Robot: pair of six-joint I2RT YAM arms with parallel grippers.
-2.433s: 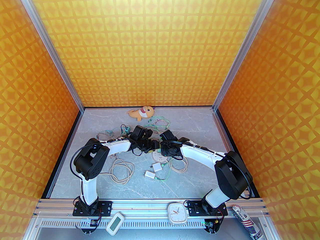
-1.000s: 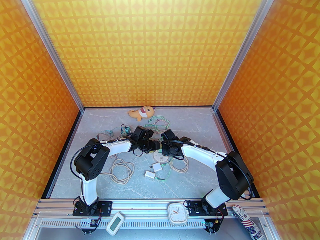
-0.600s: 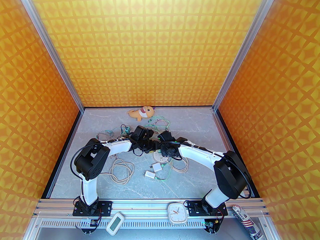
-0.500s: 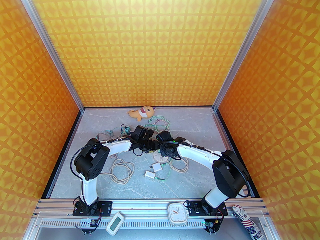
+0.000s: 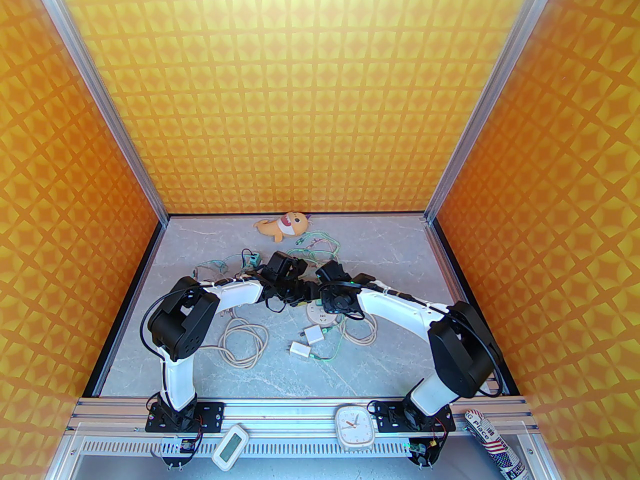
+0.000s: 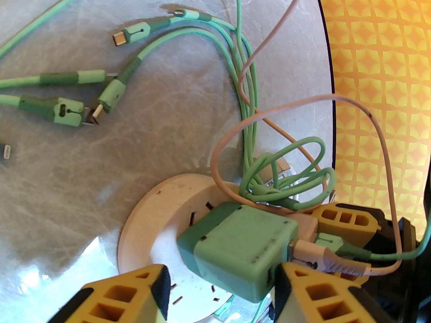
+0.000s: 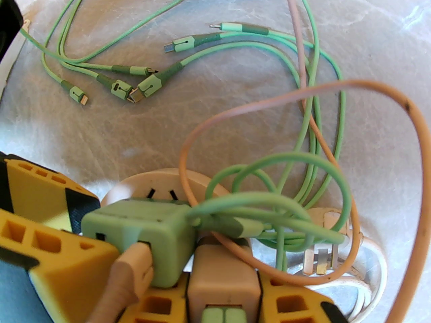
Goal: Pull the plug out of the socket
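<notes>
Shifting slightly back toward the desk's (image 5: 390, 248) right edge, the right arm (image 5: 400, 308) has undone part of its lean to the left of half a second ago. From above, both wrists meet over the desk's middle and hide the plugs, leaving a near crescent of the round white socket (image 5: 315, 313) visible. The left wrist view shows the green plug (image 6: 239, 247) seated on that socket, with the left gripper (image 6: 220, 278) setting its jaws astride it: one pad touches, a sliver of socket shows past the other, so whether they clamp I cannot tell. The right wrist view adds the beige plug (image 7: 224, 276) just beside the green one, pinched between the closed-down jaws of the right gripper (image 7: 222, 294); its base is hidden. Green cables (image 7: 303, 119) and a pink cable (image 7: 336, 86) loop over both plugs. Two white adapters (image 5: 314, 335) lie nearer the desk's front edge, a plush toy (image 5: 280, 226) by the back edge.
</notes>
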